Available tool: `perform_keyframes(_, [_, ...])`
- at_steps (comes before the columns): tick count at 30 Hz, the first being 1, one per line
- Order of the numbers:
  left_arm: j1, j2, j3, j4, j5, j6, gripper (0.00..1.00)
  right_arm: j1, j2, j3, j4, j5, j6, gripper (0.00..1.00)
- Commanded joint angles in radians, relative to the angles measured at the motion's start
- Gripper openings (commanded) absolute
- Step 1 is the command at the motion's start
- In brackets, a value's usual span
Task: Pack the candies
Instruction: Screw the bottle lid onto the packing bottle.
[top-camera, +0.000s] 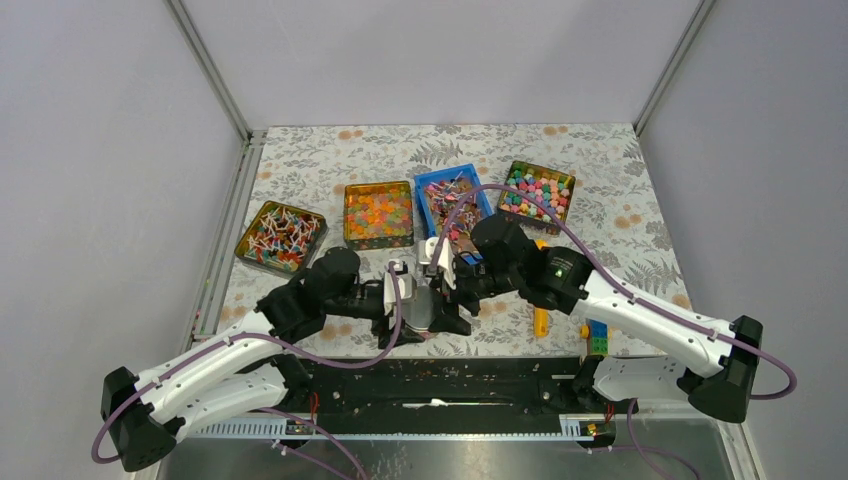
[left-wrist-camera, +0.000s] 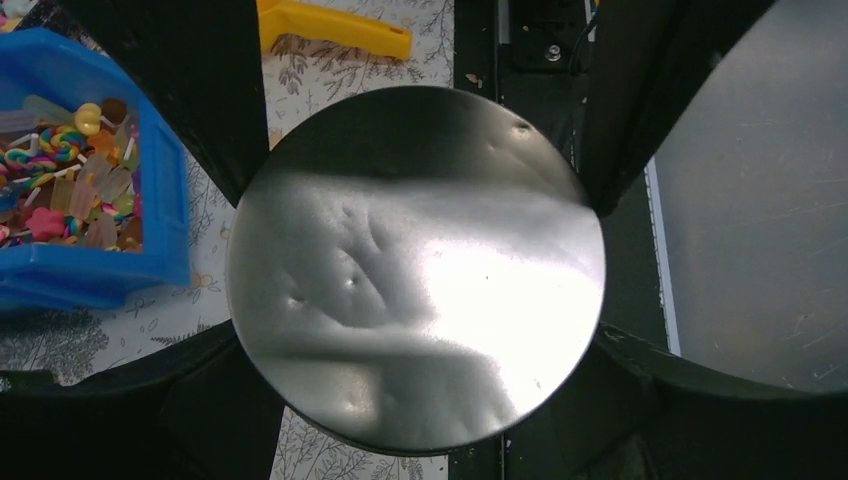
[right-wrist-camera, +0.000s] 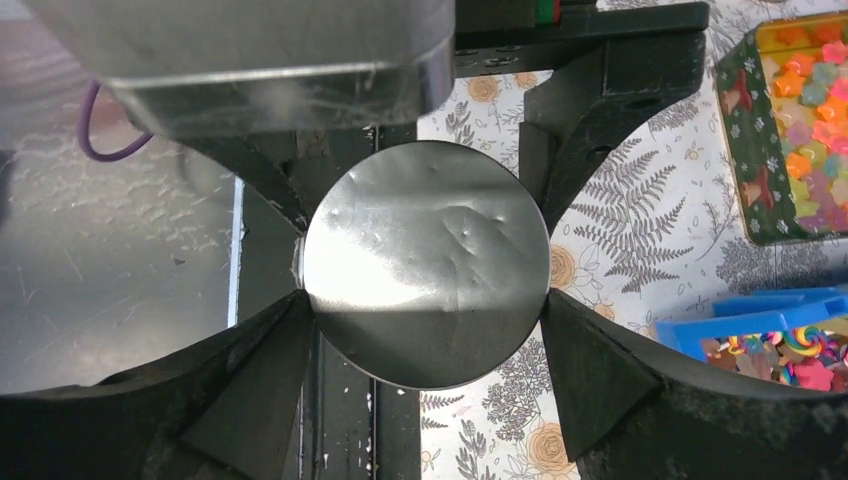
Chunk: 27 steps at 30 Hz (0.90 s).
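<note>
Small swirl lollipops and unwrapped candies lie in the blue plastic bin (top-camera: 445, 172), just past my arms. My left gripper (top-camera: 397, 300) squeezes a round silver metal tin (left-wrist-camera: 415, 270) — the right gripper (top-camera: 445, 280) sits around it too, but I cannot tell if it grips.

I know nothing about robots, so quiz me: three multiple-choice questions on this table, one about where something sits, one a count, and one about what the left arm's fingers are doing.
1. The blue bin sits:
A) between the orange-jelly tin and the pastel-sweet tin
B) at the far left of the row
C) on the arms' base

2. Sweet containers in the row:
A) two
B) four
C) six

3. The left fingers:
A) hang empty
B) close on a round silver tin
C) hold a lollipop

Answers:
1 A, the top view shows it third from the left.
2 B, there are three tins plus the bin.
3 B, in the left wrist view the tin fills the gap between them.
</note>
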Motion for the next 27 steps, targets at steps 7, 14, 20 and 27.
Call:
perform_keyframes(7, [-0.004, -0.019, 0.065, 0.195, -0.143, -0.046, 0.46, 0.109, 0.041, -0.032, 0.146, 0.343, 0.291, 0.61])
perform_keyframes(14, [-0.004, -0.036, 0.055, 0.187, -0.190, -0.052, 0.45, 0.119, 0.024, -0.049, 0.162, 0.379, 0.304, 0.85])
perform_keyframes(20, [-0.004, -0.077, 0.033, 0.131, -0.192, -0.024, 0.46, 0.118, -0.074, -0.103, 0.182, 0.341, 0.199, 0.99])
perform_keyframes(27, [-0.004, -0.123, 0.010, 0.056, -0.123, 0.017, 0.46, 0.079, -0.188, -0.112, 0.079, 0.140, 0.024, 1.00])
